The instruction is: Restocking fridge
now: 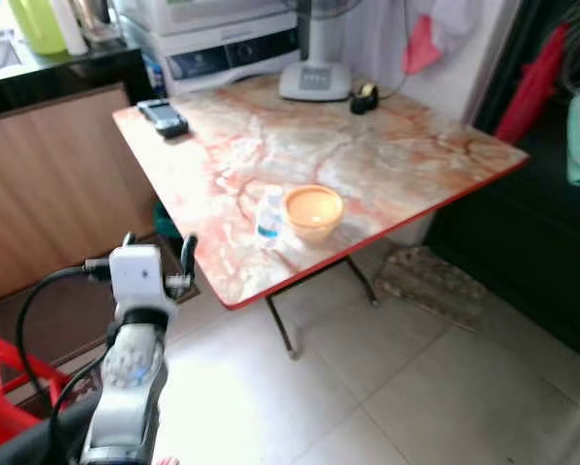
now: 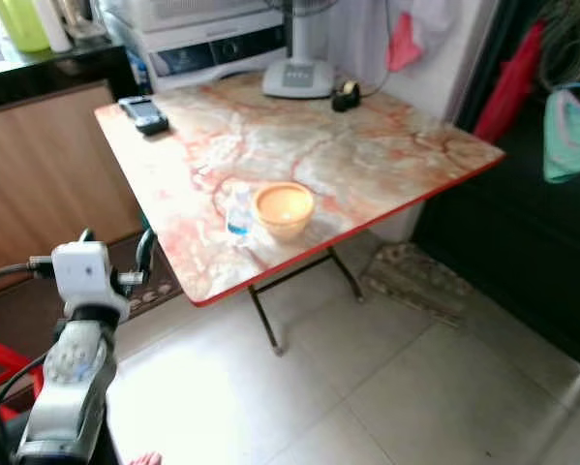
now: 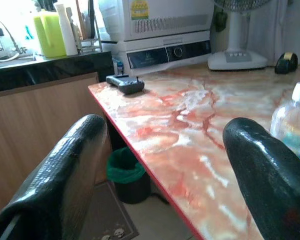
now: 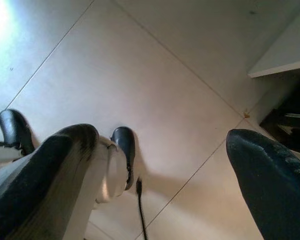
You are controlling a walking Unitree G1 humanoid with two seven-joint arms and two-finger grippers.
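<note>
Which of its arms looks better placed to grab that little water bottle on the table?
Probably the left. The left gripper is raised near the table's edge, open, pointing left of the water bottle beside the orange bowl. The right gripper points down at the floor tiles.

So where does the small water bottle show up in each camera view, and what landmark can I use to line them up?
Left eye view: water bottle near the table's front edge, just left of the orange bowl.
Right eye view: same spot, beside the bowl.
Left wrist view: at the picture's right edge, partly behind one finger of the open left end effector.
Right wrist view: not in it.
Shared landmark: the dark remote.
</note>
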